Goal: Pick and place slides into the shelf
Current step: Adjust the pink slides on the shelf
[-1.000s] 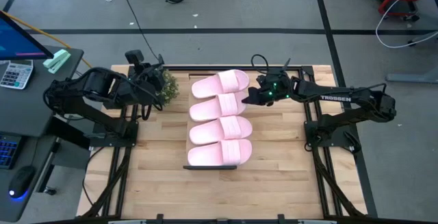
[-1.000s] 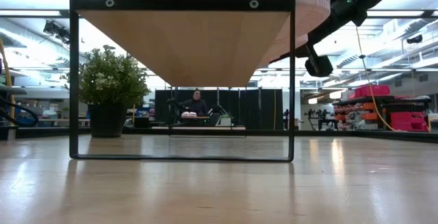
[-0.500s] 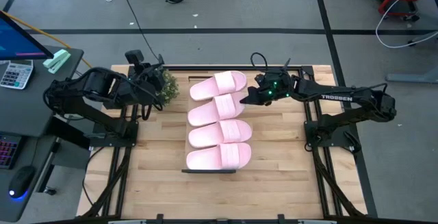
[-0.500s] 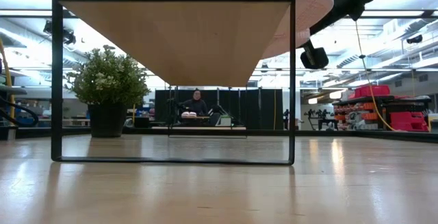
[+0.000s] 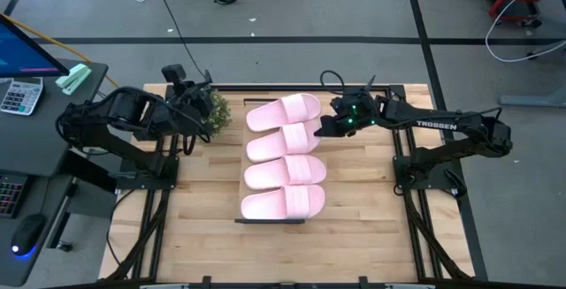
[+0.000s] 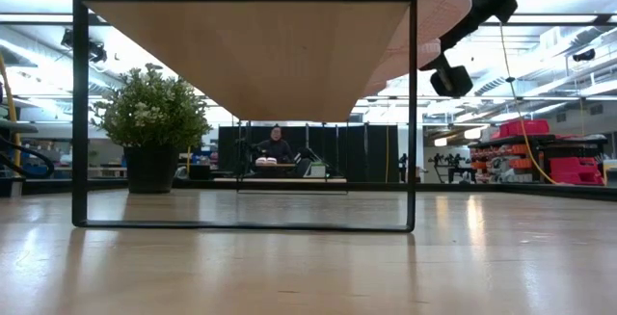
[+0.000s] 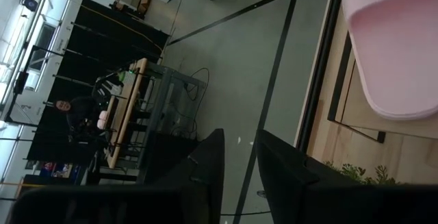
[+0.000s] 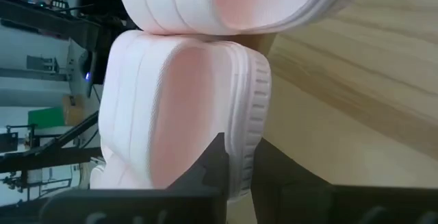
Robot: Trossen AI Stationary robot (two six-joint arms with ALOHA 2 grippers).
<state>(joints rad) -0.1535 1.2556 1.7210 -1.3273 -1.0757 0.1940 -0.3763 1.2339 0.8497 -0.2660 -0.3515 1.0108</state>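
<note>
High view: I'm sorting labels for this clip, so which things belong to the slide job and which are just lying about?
Job:
- four pink slides, lying in a row on the shelf
- shelf
- right end effector, at the second slide from the far end

Lying about:
- potted plant, beside the shelf
- left end effector, waiting by the plant
- calculator, off the table
</note>
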